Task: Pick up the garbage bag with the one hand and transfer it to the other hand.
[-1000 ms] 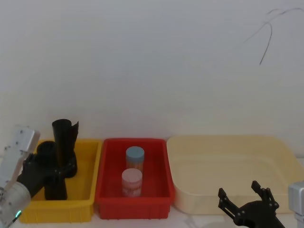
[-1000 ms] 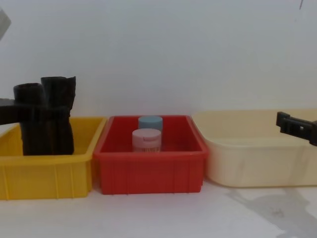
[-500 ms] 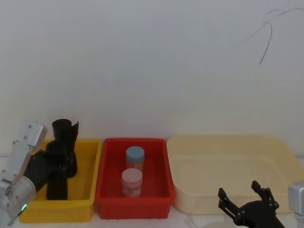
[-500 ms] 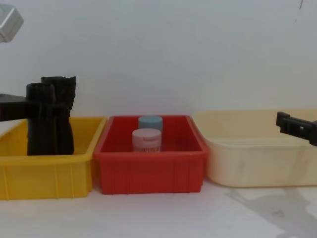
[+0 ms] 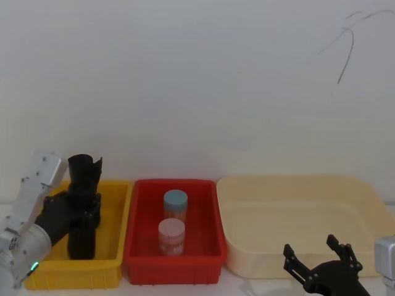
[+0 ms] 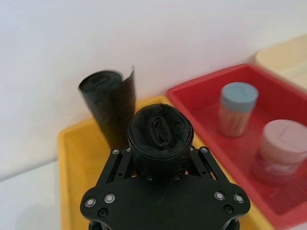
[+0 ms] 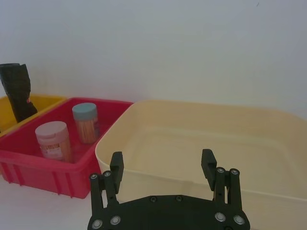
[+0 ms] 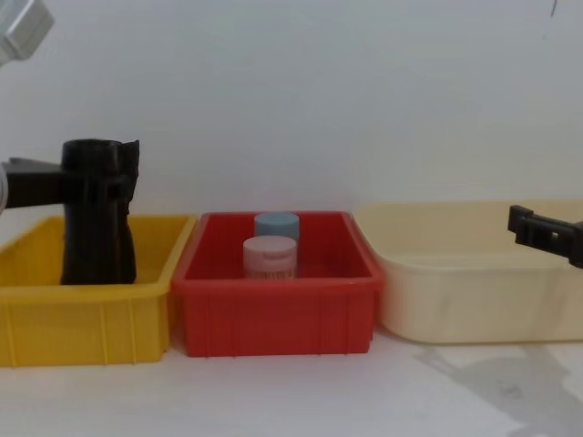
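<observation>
Left bin (image 5: 74, 274): garbage bag (image 5: 81, 237); middle bin (image 5: 173, 270): jars (image 5: 171, 236).

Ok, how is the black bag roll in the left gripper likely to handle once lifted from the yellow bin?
The garbage bag looks tightly rolled and thick, so probably fairly stiff, not floppy. Its crinkly plastic may be slippery in the left gripper. Standing upright in the yellow bin, it could tip if released.

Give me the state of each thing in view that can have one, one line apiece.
garbage bag: upright in the yellow bin, clamped by the left gripper.
left gripper: shut on the garbage bag.
right gripper: open, empty.
slimmer black roll: upright in the yellow bin, not gripped.
blue-lidded jar: upright, lid on, in the red bin.
pink-lidded jar: upright, lid on, in the red bin.
cream tub: empty.
</observation>
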